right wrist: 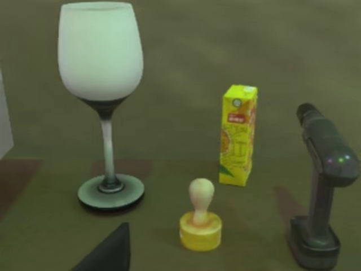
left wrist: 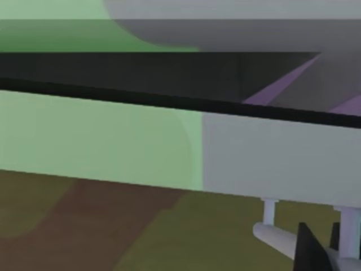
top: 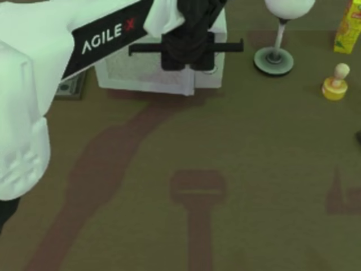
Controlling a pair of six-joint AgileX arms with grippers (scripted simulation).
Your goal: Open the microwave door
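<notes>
Top view, item one: the microwave, a pale box at the far edge of the table, left of centre, largely covered by the left arm. Its front faces the near side; the microwave door, with a speckled mesh window, appears swung slightly out from the body, and the left wrist view shows a dark gap with the cavity behind the panel's upper edge, so the door reads as partly open. The door panel's long axis runs left to right across the table. Handle: a pale bar on two short posts, seen in the left wrist view at the panel's lower corner, with a dark fingertip just beside it. Left gripper: sits directly over the front right part of the microwave, by far the nearer of the two; whether its fingers are apart or clamped on the handle cannot be told. Judged next move: a pull toward the near side, away from the oven front. Right gripper: only a dark tip shows in its own wrist view, state indeterminate, parked off to the right. Surroundings, right of the oven: wine glass, empty; yellow stamp; juice carton; drill. Banknote lies left of the microwave.
</notes>
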